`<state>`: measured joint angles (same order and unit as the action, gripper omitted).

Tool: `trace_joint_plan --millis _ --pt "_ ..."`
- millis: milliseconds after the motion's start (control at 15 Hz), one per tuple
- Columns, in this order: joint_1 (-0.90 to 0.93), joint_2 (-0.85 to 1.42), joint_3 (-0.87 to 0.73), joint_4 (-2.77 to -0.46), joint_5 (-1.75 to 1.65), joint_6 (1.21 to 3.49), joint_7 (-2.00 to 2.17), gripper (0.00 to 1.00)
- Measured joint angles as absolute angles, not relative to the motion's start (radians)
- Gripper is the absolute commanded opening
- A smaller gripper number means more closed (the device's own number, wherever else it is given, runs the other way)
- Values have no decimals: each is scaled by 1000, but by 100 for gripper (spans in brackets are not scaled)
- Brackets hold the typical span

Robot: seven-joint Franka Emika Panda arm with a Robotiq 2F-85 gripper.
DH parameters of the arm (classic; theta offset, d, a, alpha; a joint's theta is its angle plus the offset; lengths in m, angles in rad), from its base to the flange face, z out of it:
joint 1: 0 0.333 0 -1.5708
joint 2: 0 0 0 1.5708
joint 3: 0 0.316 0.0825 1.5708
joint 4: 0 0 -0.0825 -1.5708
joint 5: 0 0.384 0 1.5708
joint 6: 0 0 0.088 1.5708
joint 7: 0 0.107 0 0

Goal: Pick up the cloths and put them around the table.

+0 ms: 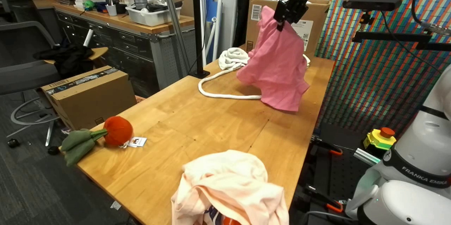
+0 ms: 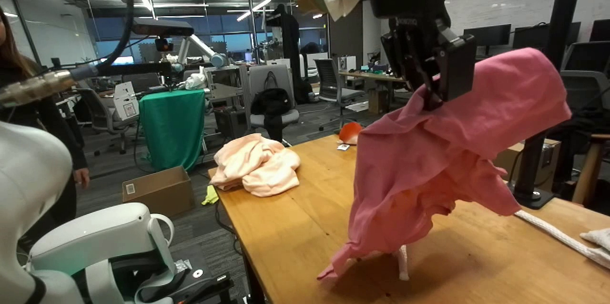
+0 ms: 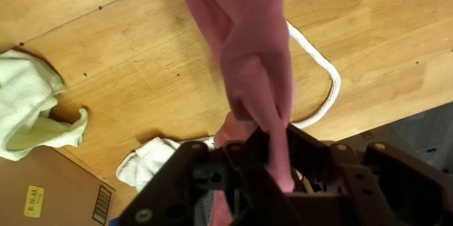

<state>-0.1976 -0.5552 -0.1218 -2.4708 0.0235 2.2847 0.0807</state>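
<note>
My gripper (image 1: 280,24) is shut on a pink cloth (image 1: 276,66) and holds it above the wooden table (image 1: 211,122). The cloth hangs down in folds in an exterior view (image 2: 405,170); I cannot tell whether its lowest corner touches the tabletop. In the wrist view a pink fold (image 3: 254,49) runs up between the fingers (image 3: 277,134). A crumpled peach cloth (image 1: 232,179) lies at the table end away from the big box; it also shows in an exterior view (image 2: 259,163). A pale cloth (image 3: 28,91) lies beside the box in the wrist view, mostly hidden elsewhere.
A white rope (image 1: 229,96) with a coiled end (image 1: 232,58) lies beside and under the pink cloth. A large cardboard box (image 1: 253,34) stands at the far end. A black post (image 1: 198,24) rises at the table edge. An orange plush vegetable (image 1: 118,131) lies at a corner.
</note>
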Motion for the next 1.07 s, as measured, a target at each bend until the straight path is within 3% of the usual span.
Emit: trace_joint_plan --millis 667,1067 --pt "-256 -713 -113 -2571 14 2155 131 9" --pt "-250 -693 -74 -2613 6 2087 143 9"
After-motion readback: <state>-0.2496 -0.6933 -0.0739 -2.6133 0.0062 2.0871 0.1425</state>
